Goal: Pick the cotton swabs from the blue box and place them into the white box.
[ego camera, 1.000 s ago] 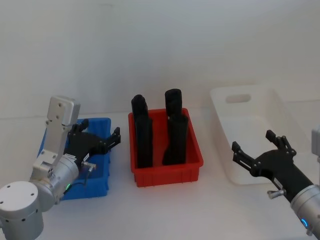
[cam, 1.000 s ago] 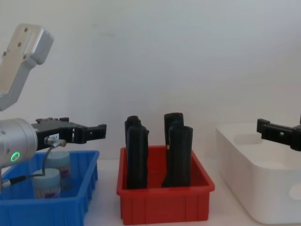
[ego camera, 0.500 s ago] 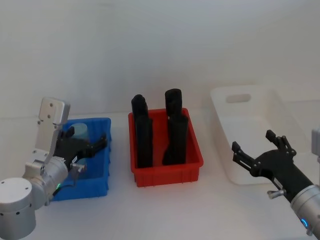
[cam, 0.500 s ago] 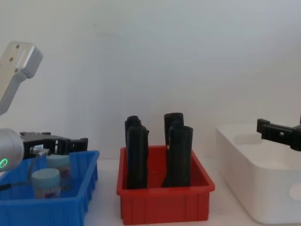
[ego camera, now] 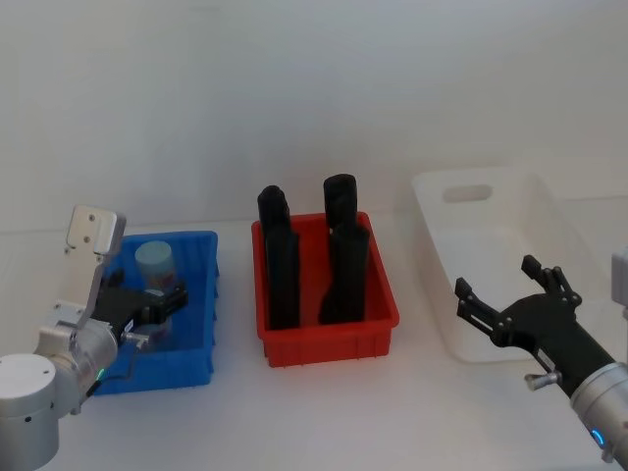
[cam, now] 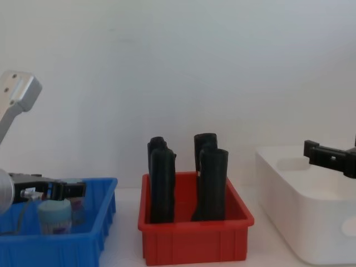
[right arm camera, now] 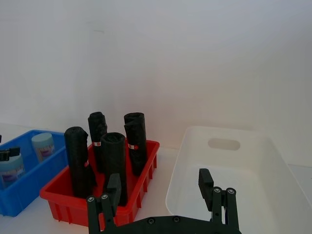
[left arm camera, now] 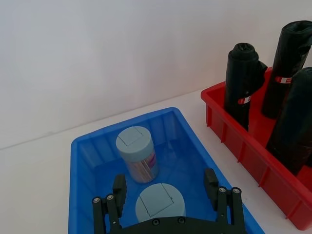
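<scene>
Blue ribbed plastic bin [left arm camera: 85, 146]: my left claw [left arm camera: 165, 179] sits inside, spread astride nearer clear jar [left arm camera: 160, 207] w/ light-blue lid to pinch it; right claw [ego camera: 502, 289] spread, parked nr glossy white plastic bin [ego camera: 429, 211].

- Bright, even, diffuse light in all views; plain white wall [ego camera: 314, 88] and white tabletop [ego camera: 324, 417] nearly merge.
- Faint soft shadows on tabletop beneath red ribbed plastic bin [ego camera: 329, 343] and shallow bright blue ribbed plastic bin [ego camera: 167, 373].
- Glossy white plastic bin [ego camera: 510, 191] low contrast against tabletop, mild sheen on rim.
- Tall black rolled objects [ego camera: 283, 265] very dark, slight highlights in left wrist view.
</scene>
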You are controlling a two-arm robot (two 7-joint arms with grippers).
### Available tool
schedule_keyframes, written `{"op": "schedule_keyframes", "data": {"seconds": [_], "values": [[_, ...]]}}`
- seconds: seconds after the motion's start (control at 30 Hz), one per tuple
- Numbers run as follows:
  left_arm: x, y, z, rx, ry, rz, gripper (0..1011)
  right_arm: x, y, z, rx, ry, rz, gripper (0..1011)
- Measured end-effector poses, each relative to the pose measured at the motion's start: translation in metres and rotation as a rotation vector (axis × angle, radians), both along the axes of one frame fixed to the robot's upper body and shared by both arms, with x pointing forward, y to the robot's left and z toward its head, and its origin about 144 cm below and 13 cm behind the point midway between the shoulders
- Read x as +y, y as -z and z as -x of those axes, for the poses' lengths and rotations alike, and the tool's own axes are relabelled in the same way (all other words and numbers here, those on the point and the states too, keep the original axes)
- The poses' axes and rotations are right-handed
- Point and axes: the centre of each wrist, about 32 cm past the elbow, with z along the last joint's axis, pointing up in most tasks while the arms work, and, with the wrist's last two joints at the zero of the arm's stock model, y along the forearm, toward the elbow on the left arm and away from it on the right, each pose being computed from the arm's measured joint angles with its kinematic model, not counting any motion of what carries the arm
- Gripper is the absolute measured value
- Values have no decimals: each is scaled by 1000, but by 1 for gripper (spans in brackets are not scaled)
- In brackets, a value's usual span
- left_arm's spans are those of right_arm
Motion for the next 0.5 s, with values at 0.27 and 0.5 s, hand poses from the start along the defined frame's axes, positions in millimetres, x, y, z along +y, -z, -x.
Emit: {"op": "schedule_keyframes", "data": {"seconds": [0.27, 0.5], "values": [[4, 5, -1, 22, -15, -5, 1004, 0, 0, 0, 0, 0, 0, 1002], [7, 9, -1, 40, -19, -2, 1004, 0, 0, 0, 0, 0, 0, 1002]]}}
